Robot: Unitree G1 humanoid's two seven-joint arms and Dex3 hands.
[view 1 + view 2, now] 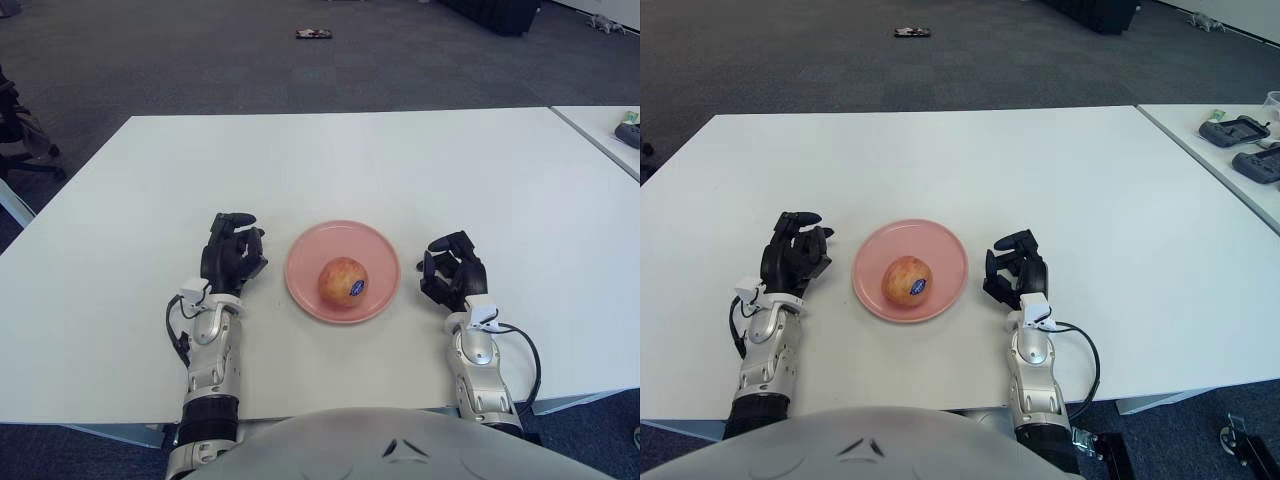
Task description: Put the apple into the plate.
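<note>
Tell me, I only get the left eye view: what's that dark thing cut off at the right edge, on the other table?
Observer: The right eye view shows it whole: a dark handheld device lying flat on the neighbouring table.
Operator: Is it alone there?
Observer: No, a second dark device lies beside it, nearer the robot.
Operator: Anything else over there?
Observer: A clear container shows at the frame edge, beyond both devices.
</note>
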